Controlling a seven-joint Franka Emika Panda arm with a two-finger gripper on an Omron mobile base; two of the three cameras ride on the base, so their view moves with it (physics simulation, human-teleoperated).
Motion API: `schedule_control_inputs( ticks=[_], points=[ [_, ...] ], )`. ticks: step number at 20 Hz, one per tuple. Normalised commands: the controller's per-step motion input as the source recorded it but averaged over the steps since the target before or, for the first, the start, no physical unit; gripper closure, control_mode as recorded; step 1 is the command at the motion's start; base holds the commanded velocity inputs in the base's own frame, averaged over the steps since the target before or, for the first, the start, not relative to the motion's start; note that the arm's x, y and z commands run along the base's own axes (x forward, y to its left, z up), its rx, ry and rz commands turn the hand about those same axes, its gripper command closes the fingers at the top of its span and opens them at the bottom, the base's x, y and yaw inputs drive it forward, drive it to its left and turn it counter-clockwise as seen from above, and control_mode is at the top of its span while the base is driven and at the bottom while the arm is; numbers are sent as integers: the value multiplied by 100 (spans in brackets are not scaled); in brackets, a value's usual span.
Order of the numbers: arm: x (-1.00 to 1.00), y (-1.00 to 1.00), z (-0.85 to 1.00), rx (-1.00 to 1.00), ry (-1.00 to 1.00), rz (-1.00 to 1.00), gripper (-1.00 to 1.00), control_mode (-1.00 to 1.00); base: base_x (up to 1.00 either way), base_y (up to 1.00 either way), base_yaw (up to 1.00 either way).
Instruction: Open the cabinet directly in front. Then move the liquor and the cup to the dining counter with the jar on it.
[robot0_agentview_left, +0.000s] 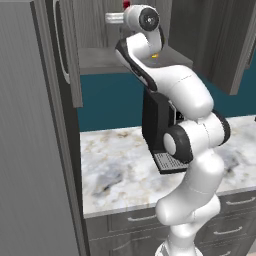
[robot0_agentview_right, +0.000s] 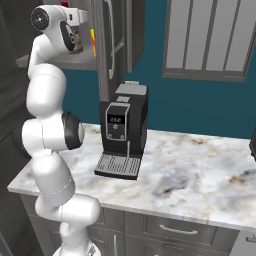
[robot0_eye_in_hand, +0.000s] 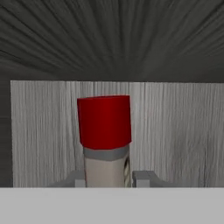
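Two grey wood-grain doors of the upper wall cabinet (robot0_agentview_left: 70, 60) stand open, and the white arm reaches inside it, above the marble bench (robot0_agentview_left: 120, 165) with the black coffee machine (robot0_agentview_right: 122, 131). In the hand view the gripper (robot0_eye_in_hand: 107, 179) is clenched on the small cream-coloured liquor bottle (robot0_eye_in_hand: 105, 168) — its fingers (robot0_eye_in_hand: 144, 178) flank the neck just below the red cap (robot0_eye_in_hand: 105, 120). A bright yellow cup (robot0_agentview_right: 93, 42) shows just beside the hand.

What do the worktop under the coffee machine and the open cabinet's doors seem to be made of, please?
Worktop: looks like polished marble or a marble-look stone, white with grey and tan veining. Cabinet: its doors look like grey wood or wood-effect laminate, matte, with fine vertical grain lines. Coffee machine: apparently black plastic with a ribbed metal drip tray.
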Motion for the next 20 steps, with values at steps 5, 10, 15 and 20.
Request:
schedule_control_inputs(
  ticks=[5, 10, 15, 20],
  points=[
    [-65, 0, 36, 0, -28, 0, 100, -100, 0, 0, 0],
    [-99, 5, 23, -4, -25, 2, 100, -100, 0, 0, 0],
    [-100, 11, -28, -8, -3, 0, 100, -100, 0, 0, 0],
    [-100, 2, -33, -2, 2, 0, 100, -100, 0, 0, 0]
  ],
)
